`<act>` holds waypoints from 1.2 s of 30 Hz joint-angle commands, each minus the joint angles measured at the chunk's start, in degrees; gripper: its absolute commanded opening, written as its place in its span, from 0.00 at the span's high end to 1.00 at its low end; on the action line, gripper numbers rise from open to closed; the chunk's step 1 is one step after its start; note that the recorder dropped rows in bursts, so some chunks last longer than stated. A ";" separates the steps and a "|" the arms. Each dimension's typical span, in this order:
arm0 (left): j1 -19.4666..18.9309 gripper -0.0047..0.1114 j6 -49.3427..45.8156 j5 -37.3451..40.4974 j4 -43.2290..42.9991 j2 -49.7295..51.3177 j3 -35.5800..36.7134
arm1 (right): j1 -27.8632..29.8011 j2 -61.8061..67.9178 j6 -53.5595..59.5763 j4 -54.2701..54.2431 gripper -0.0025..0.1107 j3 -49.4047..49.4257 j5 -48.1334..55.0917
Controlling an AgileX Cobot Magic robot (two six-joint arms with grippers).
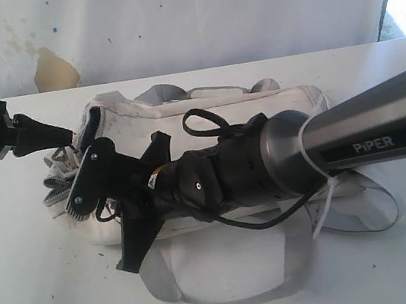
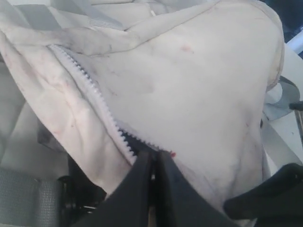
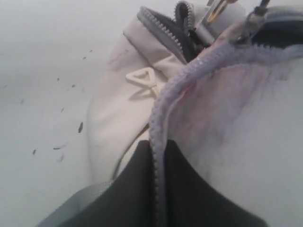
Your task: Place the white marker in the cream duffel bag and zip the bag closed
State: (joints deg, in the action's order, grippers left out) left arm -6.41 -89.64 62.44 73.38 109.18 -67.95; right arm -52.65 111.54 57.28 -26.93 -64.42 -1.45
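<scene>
The cream duffel bag (image 1: 245, 102) lies across the middle of the white table, mostly hidden under my right arm. My right gripper (image 1: 99, 210) reaches across to the bag's left end. In the right wrist view it (image 3: 158, 147) is shut on the grey zipper edge (image 3: 160, 113) of the bag (image 3: 246, 132), whose mouth gapes open beyond. My left gripper (image 1: 72, 134) meets the same end of the bag from the upper left. There it (image 2: 155, 158) is shut where the zipper teeth (image 2: 97, 97) run into its fingertips on the stained fabric (image 2: 199, 85). The white marker is not in view.
Grey webbing straps (image 1: 230, 293) loop off the bag toward the table's front edge. A metal zipper slider (image 3: 208, 14) sits at the far end of the open mouth, near a small white triangular loop (image 3: 142, 78). Dark specks dot the table (image 3: 42, 118). A stained wall (image 1: 51, 67) stands behind.
</scene>
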 commanded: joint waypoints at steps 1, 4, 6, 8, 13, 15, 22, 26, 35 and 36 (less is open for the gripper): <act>-0.93 0.96 -0.31 -5.55 3.41 -0.70 -0.86 | 0.14 0.07 0.99 0.51 0.98 1.06 9.80; -0.93 0.96 -0.31 -7.95 3.41 -0.70 -0.86 | 0.14 0.07 0.99 1.95 0.98 1.06 10.18; -0.93 0.96 0.06 -9.58 3.67 -0.70 -0.86 | 0.14 0.07 0.99 1.95 0.98 1.06 10.32; -0.93 0.96 0.17 -10.52 5.10 -0.70 -0.86 | 0.14 0.07 0.99 1.95 0.98 1.06 10.32; -0.93 0.96 0.29 -15.63 17.83 -0.70 -0.86 | 0.14 0.07 0.99 1.95 0.98 1.06 9.98; -0.93 0.96 0.29 -19.34 24.29 -0.70 -0.86 | 0.14 0.07 0.99 1.95 0.98 1.06 9.98; -0.93 0.96 -0.74 -28.31 26.57 -0.70 -0.86 | 0.14 0.07 0.60 1.95 0.98 1.06 9.98; -0.93 0.96 -6.29 -26.98 26.57 -0.70 -0.86 | 0.14 0.07 0.62 1.95 0.98 1.06 8.04; -0.93 0.78 -8.20 -19.37 26.19 -0.70 -0.86 | 0.14 0.07 -1.59 1.73 0.93 1.06 5.24; -0.93 0.71 -8.20 -18.61 25.26 -0.70 -0.86 | 0.14 0.07 -1.59 1.73 0.89 1.06 4.94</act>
State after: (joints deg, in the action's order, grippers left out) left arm -6.97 -97.44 41.60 98.12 109.18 -68.43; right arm -52.65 111.40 56.54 -25.18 -63.92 2.50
